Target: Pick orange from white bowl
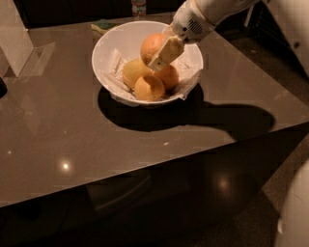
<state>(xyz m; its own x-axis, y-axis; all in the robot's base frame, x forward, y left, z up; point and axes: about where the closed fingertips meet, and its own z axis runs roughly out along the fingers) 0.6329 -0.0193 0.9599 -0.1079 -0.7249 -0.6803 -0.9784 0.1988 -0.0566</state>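
The white bowl stands on the dark table, lined with crumpled white paper. My gripper reaches into it from the upper right and is shut on the large pinkish orange, holding it just above the other fruit. One pale finger lies across the orange's right side; the other finger is hidden behind it. Three smaller, yellower oranges lie in the bowl beneath it.
A green sponge and a bottle are at the table's far edge behind the bowl. A white box-like object stands at the far left. The table's front edge runs diagonally below, with my base at lower right.
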